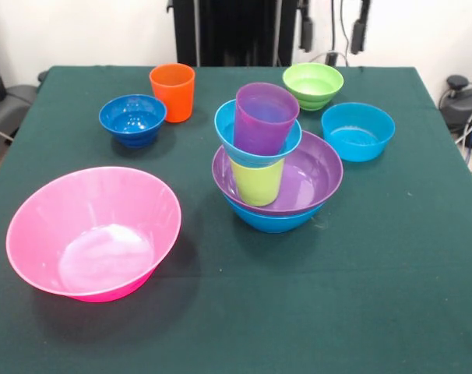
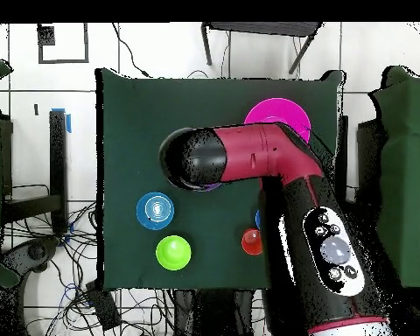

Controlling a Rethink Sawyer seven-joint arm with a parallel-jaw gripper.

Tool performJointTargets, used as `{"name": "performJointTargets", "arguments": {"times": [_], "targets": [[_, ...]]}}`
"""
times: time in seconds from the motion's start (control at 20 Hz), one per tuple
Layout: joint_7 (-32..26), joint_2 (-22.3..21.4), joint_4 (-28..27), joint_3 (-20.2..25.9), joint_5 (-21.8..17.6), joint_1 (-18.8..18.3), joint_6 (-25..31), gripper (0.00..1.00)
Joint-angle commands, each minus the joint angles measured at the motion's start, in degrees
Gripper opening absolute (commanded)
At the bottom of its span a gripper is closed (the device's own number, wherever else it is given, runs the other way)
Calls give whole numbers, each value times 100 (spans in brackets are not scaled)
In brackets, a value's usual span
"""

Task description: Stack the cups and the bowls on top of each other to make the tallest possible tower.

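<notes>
The huge pink bowl [image 1: 93, 232] sits closest to the tabletop's [image 1: 361, 312] near edge, toward the near-left corner. It sits upright on its base and stands apart from everything else, so this widest piece has no part in the build yet.

Around the middle of the tabletop stands the tower [image 1: 271, 160]. A blue bowl [image 1: 271, 220] forms the base with the medium purple bowl [image 1: 306, 181] nested in it. Inside that bowl a lime green cup [image 1: 256, 182] stands upright, carrying a turquoise bowl [image 1: 248, 152], and the purple cup [image 1: 265, 117] leans in that bowl. The wide base likely steadies the stack; the leaning cup looks like its weak point.

Toward the far edge wait the spare pieces: the dark blue bowl [image 1: 132, 118] and orange cup [image 1: 173, 91] on the left, a second turquoise bowl [image 1: 358, 130] and the lime green bowl [image 1: 313, 84] on the right.

The arm [image 2: 248, 157] reaches over the tower in the overhead view and hides the pincer, but it is open.
</notes>
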Motion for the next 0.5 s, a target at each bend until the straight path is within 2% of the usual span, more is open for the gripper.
{"name": "performJointTargets", "arguments": {"times": [0.05,0.5], "targets": [[895,299,706,-468,-171,480,-414,100],[1241,528,1036,-1175,-380,926,-1279,100]]}}
